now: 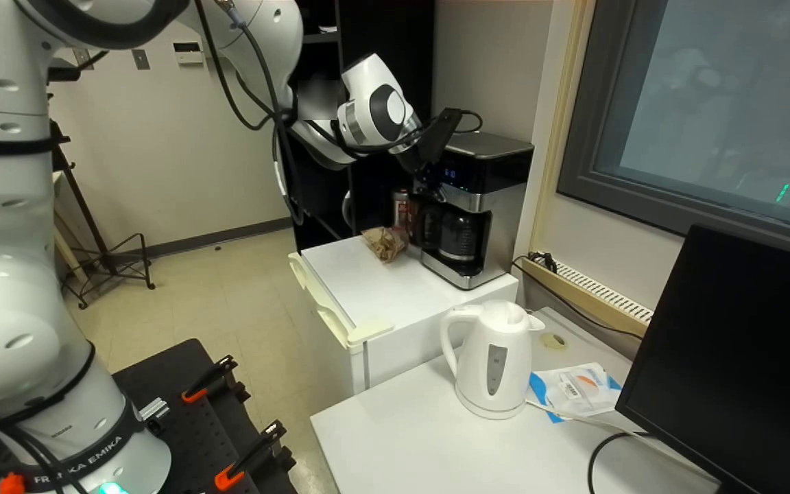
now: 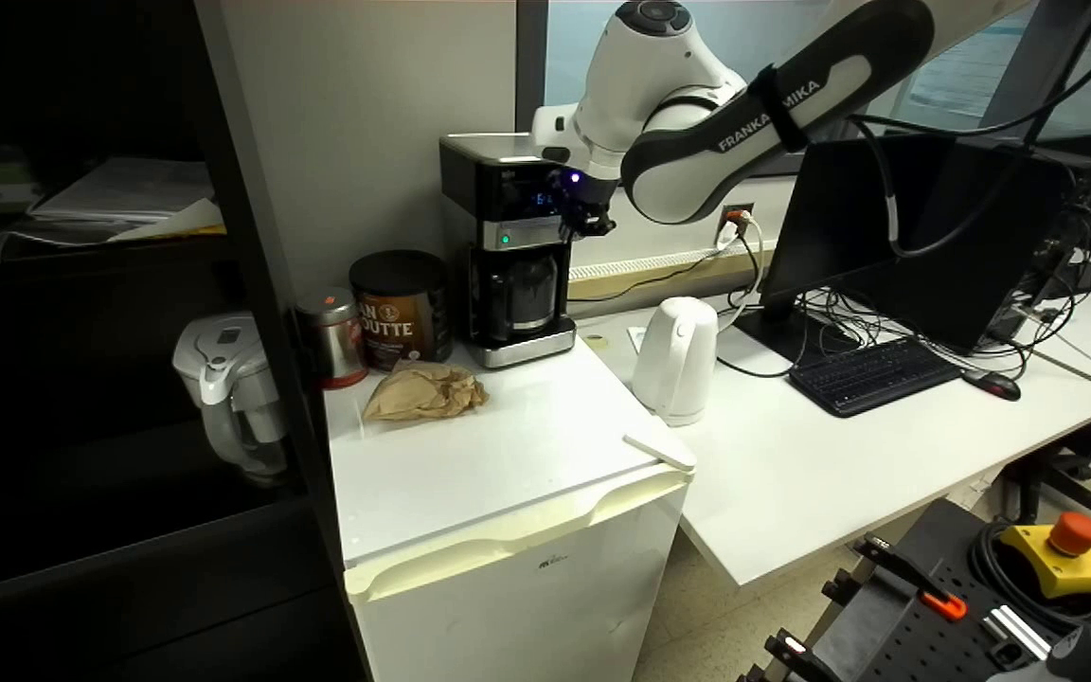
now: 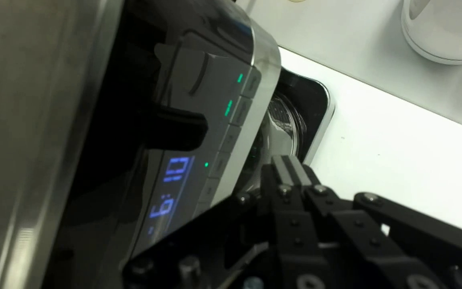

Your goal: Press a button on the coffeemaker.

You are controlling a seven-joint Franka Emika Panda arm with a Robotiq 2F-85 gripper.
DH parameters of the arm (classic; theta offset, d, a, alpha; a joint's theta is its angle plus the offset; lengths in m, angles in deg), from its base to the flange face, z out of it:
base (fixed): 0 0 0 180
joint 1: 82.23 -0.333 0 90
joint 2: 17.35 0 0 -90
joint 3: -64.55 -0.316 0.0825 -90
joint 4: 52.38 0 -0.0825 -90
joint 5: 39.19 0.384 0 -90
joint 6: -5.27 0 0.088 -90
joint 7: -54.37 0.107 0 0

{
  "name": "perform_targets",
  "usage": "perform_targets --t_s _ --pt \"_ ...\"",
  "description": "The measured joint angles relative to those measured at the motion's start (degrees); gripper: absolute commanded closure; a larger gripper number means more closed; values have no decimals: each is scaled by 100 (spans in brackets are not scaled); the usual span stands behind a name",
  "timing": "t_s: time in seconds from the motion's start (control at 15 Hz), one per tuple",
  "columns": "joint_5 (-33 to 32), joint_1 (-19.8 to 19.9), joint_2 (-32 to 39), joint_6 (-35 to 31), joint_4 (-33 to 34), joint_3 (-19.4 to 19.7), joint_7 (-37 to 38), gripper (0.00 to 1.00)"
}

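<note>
The coffeemaker (image 1: 510, 226) is black and steel with a flat top; it stands upright on the white fridge in both exterior views (image 2: 481, 189). In the wrist view its front panel (image 3: 211, 100) shows a blue display, green lights and a row of buttons (image 3: 229, 138) along the lower edge. The dark glass carafe (image 2: 530, 294) sits inside it. My gripper (image 3: 289, 160) is shut and empty. In both exterior views the gripper (image 1: 438, 195) (image 2: 588, 227) is close in front of the panel. In the wrist view the fingertips appear beside the button row; I cannot tell whether they touch.
A crumpled paper bag (image 2: 425, 390), a coffee tin (image 2: 403, 313) and a silver-red can (image 2: 332, 336) are beside the coffeemaker on the fridge (image 1: 367, 288). A white kettle (image 1: 494, 370) stands on the lower table, with a monitor (image 1: 738, 357) behind. A black shelf (image 2: 129, 398) borders the fridge.
</note>
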Motion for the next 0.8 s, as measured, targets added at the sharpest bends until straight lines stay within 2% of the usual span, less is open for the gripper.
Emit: perform_targets --t_s 0.4,0.8 --pt "-227 -23 -398 1 -436 11 32 100" --pt "-820 -22 -710 1 -796 58 308 100"
